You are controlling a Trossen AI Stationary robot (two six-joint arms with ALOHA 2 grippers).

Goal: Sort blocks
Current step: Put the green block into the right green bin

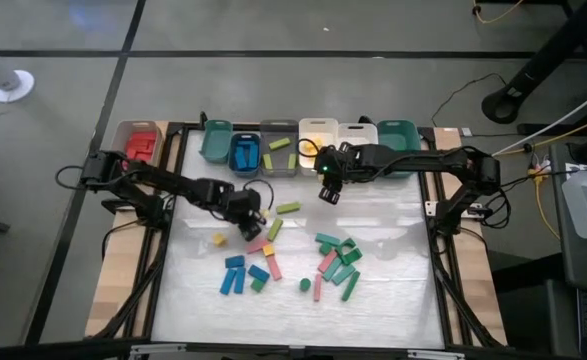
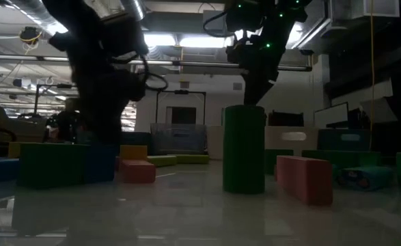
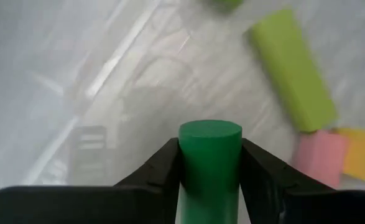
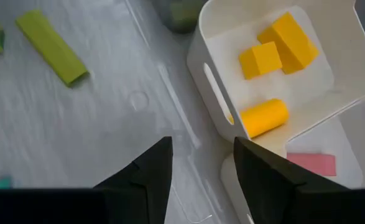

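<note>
The left gripper (image 3: pixel 210 171) clamps one dark green cylinder (image 3: pixel 210 158) above the table (image 1: pixel 393 300), near one lime bar (image 3: pixel 292 70). The right gripper (image 4: pixel 202 171) hangs with fingers apart and empty beside the white bin (image 4: pixel 210 37) holding three yellow blocks (image 4: pixel 264 116).

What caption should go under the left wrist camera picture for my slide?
Left claw gripping a dark green cylinder block above the table, near a lime bar block, a pink block and a yellow block.

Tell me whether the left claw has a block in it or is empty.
It holds one. In the left wrist view the left claw has both fingers pressed against a dark green cylinder, above the table.
</note>
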